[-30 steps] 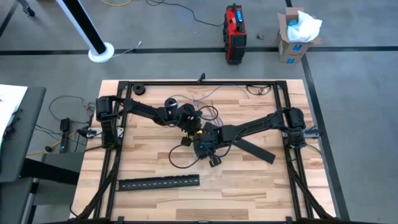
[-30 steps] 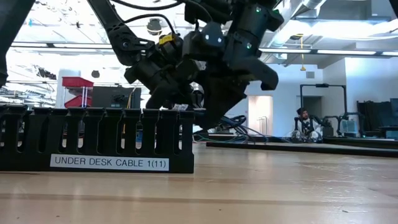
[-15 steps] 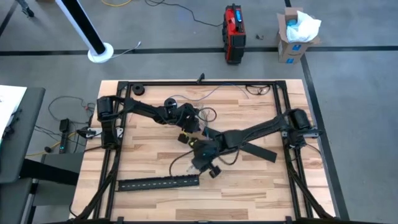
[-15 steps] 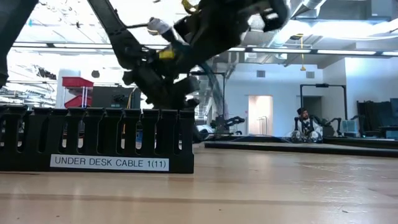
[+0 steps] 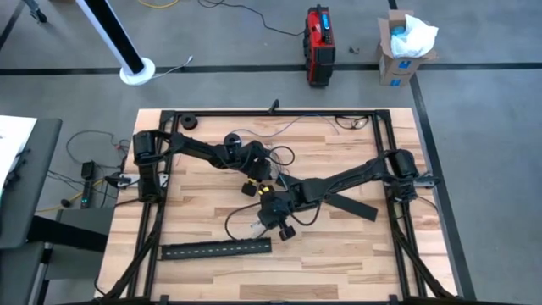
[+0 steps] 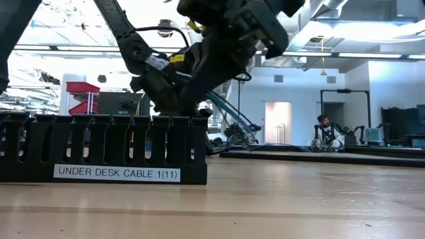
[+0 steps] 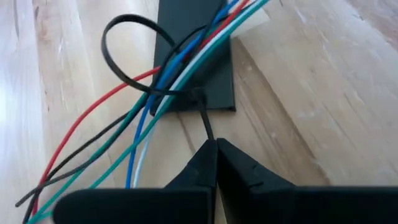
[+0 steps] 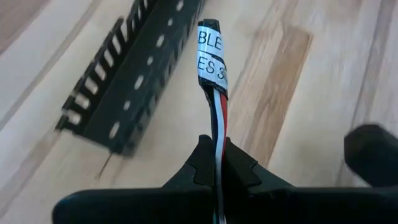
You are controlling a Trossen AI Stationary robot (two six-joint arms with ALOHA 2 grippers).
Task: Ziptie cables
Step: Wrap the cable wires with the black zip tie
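Left gripper (image 7: 216, 144) clamped on one zip tie (image 7: 134, 56) looped round five cables (image 7: 186, 68); right gripper (image 8: 217, 152) pinches their labelled end (image 8: 211, 53), mid-worktop. One slotted strip (image 5: 216, 249).

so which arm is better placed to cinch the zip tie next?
Left, probably. The left gripper is shut on the thin black zip tie looped around the coloured cable bundle; the right gripper only holds the bundle's labelled end.
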